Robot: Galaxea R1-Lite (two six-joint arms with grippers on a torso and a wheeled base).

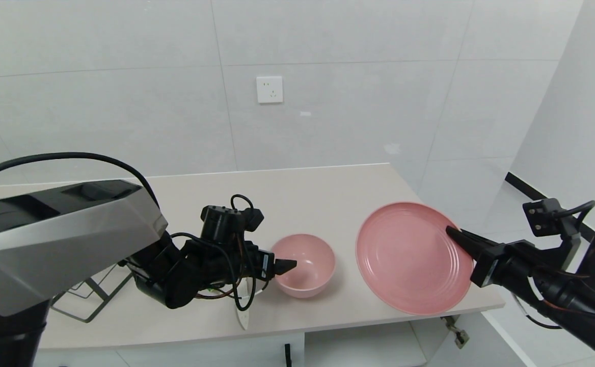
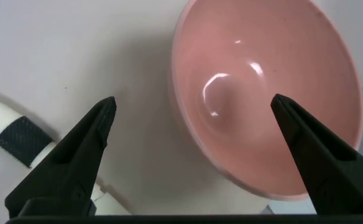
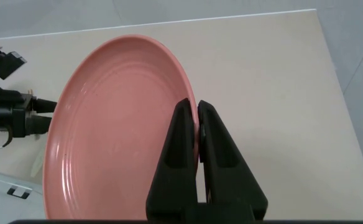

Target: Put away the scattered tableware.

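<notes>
We see the pink plate [image 1: 412, 257] at the right end of the table [image 1: 318, 199], tilted, with its right rim raised and part of it reaching past the table's near and right edges. We cannot tell whether its lower edge touches the tabletop. The right gripper [image 1: 453, 235] has that raised rim pinched between its two black fingers. In the right wrist view the fingers [image 3: 215, 155] are pressed together on the plate's edge [image 3: 119, 124], one above it and one below.

Just left of the plate, and apart from it, the pink bowl [image 1: 305, 265] stands upright on the table near the front edge. The left gripper [image 1: 287, 265] is at the bowl's left rim. In the left wrist view its fingers are spread wide [image 2: 194, 118], one over the inside of the bowl [image 2: 268, 93] and the other outside it over the bare tabletop, so the rim lies between them. We see neither finger touching the bowl.

A white utensil [image 1: 242, 317] lies on the table under the left arm, close to the front edge. The left wrist view shows a dark band across its white handle [image 2: 13, 127], but we cannot tell what kind of utensil it is.

Farther left, a wire rack [image 1: 86, 298] stands on the table, partly hidden by the arm. On the tiled wall behind the table there is a white socket [image 1: 269, 89].
</notes>
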